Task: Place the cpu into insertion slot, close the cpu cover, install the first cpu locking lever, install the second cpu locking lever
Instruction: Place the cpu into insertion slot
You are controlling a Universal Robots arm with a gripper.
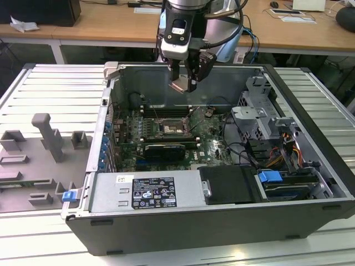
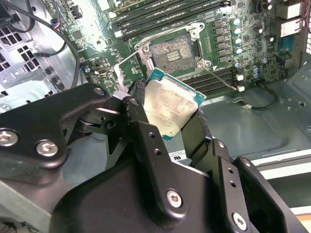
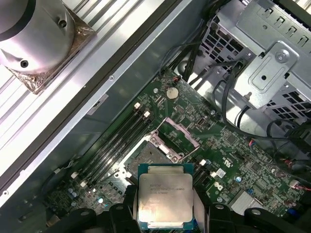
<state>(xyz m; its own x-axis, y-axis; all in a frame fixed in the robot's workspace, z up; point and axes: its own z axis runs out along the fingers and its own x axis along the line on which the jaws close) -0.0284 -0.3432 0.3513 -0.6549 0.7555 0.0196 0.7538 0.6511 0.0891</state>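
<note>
My gripper [image 1: 183, 83] hangs above the open computer case, shut on the cpu [image 1: 181, 86], a flat square chip with a pale metal top. In both wrist views the black fingers [image 2: 137, 110] clamp two opposite edges of the cpu [image 2: 171, 104] [image 3: 165, 195]. The insertion slot [image 1: 170, 128] lies well below on the green motherboard, uncovered, its dark centre ringed by a silvery frame [image 2: 175, 52]. In the first wrist view the cpu cover [image 3: 178, 135] stands tilted up beside the insertion slot [image 3: 148, 156]. Two thin wire levers [image 2: 221, 78] stick out from the frame, unlatched.
Long memory slots [image 2: 167, 19] run beside the socket. A black card [image 1: 165, 149] lies in front of it. A metal drive cage [image 1: 260, 113] with cables fills the case's right side in the exterior view. Grey fixtures [image 1: 47, 138] stand on the slatted table to the left.
</note>
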